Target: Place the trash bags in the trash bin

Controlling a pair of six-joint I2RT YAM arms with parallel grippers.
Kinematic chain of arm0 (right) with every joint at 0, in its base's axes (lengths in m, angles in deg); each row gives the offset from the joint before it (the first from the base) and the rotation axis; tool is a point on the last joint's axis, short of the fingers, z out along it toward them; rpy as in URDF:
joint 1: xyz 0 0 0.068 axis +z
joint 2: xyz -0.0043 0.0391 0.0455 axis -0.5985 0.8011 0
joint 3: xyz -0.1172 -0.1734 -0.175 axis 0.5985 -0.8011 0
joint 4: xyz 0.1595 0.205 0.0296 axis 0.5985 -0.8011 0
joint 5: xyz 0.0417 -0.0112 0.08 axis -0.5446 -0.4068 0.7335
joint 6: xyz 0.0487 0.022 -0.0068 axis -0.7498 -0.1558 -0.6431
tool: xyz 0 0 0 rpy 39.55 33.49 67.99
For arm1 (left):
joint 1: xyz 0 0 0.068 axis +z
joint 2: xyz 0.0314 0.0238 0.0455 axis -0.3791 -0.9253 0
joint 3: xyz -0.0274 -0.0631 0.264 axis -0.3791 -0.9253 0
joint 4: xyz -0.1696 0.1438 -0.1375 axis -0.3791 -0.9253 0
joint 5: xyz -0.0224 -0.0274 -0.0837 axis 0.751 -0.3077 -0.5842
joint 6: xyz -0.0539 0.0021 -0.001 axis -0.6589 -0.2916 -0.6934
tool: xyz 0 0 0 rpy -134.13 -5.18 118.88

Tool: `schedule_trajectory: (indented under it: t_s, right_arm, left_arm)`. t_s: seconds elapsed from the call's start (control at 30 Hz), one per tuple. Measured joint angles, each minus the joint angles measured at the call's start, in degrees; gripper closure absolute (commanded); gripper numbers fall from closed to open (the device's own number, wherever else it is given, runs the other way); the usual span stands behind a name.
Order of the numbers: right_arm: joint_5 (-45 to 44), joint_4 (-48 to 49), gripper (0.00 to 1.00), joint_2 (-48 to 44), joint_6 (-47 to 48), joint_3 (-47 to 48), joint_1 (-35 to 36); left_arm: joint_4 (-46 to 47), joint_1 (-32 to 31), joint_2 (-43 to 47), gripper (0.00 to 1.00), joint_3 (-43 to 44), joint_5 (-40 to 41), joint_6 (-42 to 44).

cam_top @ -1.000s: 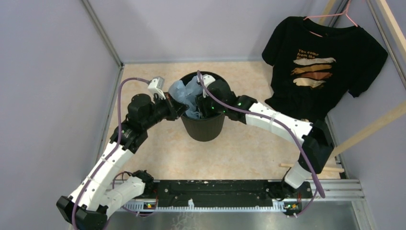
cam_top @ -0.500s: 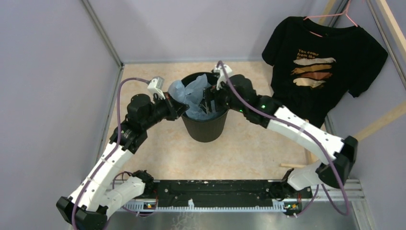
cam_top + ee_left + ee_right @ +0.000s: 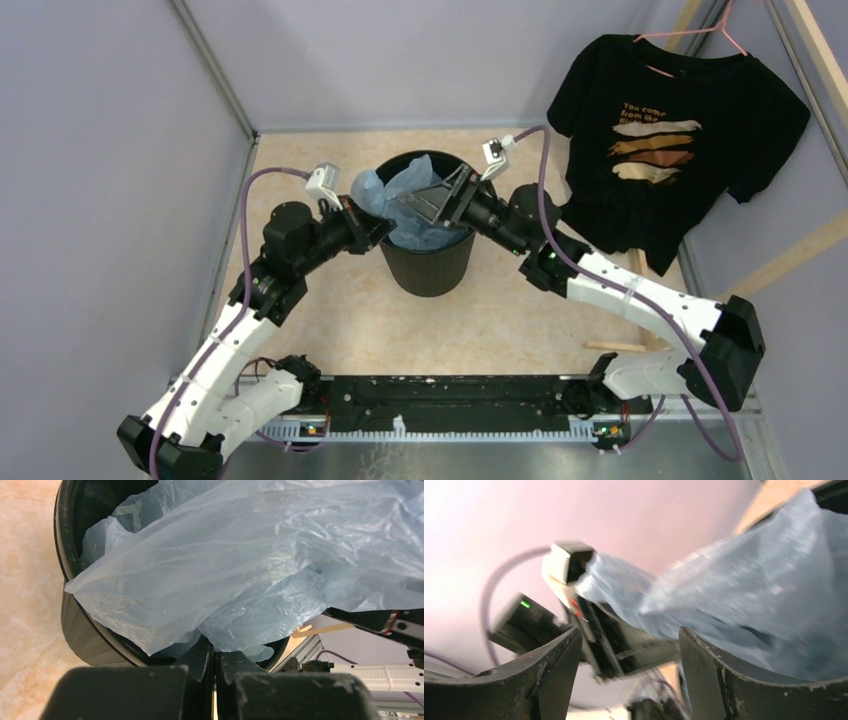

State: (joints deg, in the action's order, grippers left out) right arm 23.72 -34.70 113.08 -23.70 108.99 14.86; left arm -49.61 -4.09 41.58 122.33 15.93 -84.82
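On wrist view, left gripper (image 3: 215, 661) pinches bag (image 3: 240, 565).

Even soft light, top view sharp, right wrist view motion-blurred

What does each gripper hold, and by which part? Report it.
Left gripper pinches the trash bag by a lower fold; right gripper open, holds nothing.

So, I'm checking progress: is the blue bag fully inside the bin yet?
Partly in. The trash bag bulges over the trash bin rim, its edge pinched by the shut left gripper.
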Motion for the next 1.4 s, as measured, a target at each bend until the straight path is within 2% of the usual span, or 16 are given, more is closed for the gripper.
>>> schedule_trajectory:
  t_s: [0.13,0.23,0.53,0.87,1.03,1.2,1.23,1.3,1.33,1.4]
  right_arm:
    - [-3.5,13.7,0.38,2.4,-11.8,-2.0,0.9]
    - [-7.5,18.7,0.39,3.6,-17.6,-3.0,2.3]
    - [-18.2,15.9,0.39,3.7,-24.2,-4.9,4.4]
    - [-18.0,15.3,0.44,7.1,-27.3,-4.1,4.5]
    - [-16.9,15.3,0.52,11.3,-28.9,-2.7,4.7]
    - [-16.9,15.7,0.75,12.1,-28.8,-1.8,4.9]
    - [-16.9,15.9,0.86,12.1,-28.5,-1.7,4.9]
    - [-17.0,16.5,0.97,12.0,-27.9,-1.6,4.9]
    - [-17.1,16.7,1.0,11.9,-27.5,-1.6,4.9]
    - [-17.4,17.0,1.0,11.5,-26.7,-1.8,4.9]
  left_arm:
    - [0.4,0.0,0.1,1.0,-0.5,0.0,-0.1]
    - [0.9,0.0,0.3,1.0,-0.9,-0.1,-0.2]
    - [1.3,0.0,0.4,1.0,-0.9,-0.2,-0.2]
    - [1.4,0.0,0.3,1.0,-0.9,-0.2,-0.2]
    - [1.4,0.0,0.3,1.0,-0.9,-0.2,-0.1]
    - [1.4,0.0,0.3,1.0,-0.9,-0.2,0.1]
    - [1.4,0.0,0.3,1.0,-0.9,-0.2,0.1]
    - [1.2,0.0,0.3,0.87,-0.9,-0.2,0.4]
    - [1.0,0.0,0.3,0.74,-0.9,-0.2,0.7]
    - [0.3,0.0,0.4,0.48,-0.8,-0.2,1.5]
